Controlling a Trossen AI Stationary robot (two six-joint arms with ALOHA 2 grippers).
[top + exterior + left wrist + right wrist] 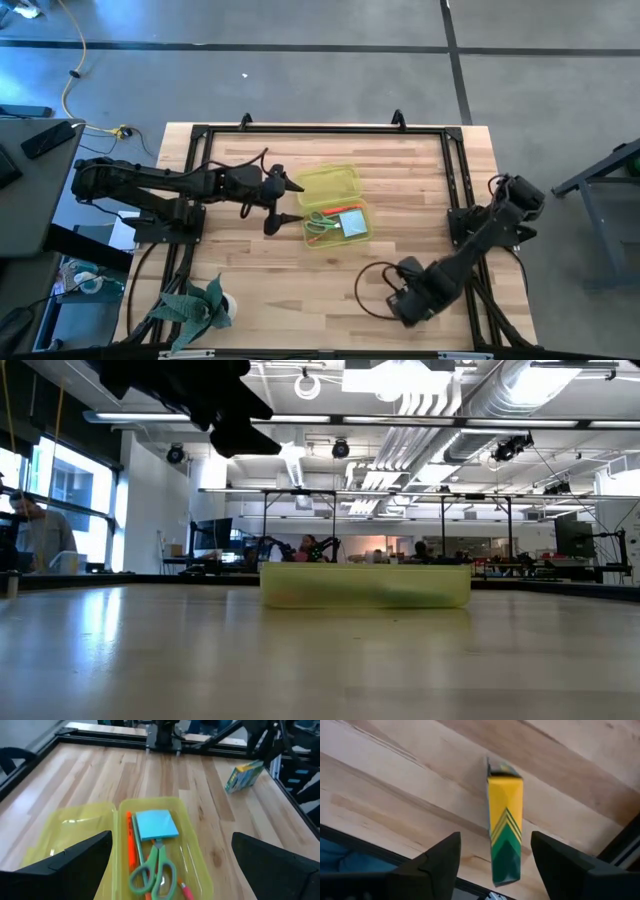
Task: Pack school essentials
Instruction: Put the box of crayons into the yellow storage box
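Observation:
A translucent yellow case lies open mid-table, its lid folded toward the far side. Its tray holds green-handled scissors, a light-blue note pad, an orange marker and a small red piece. My left gripper hovers open just left of the case, touching nothing. My right gripper is open near the table's near right edge. Its fingers stand on either side of a small yellow and green box, with gaps showing. My arm hides the box in the high view.
A green leafy plant in a white pot stands at the near left corner. A black frame runs along the table's far, left and right sides. Bare wood lies between the case and the near edge. People show in the room beyond.

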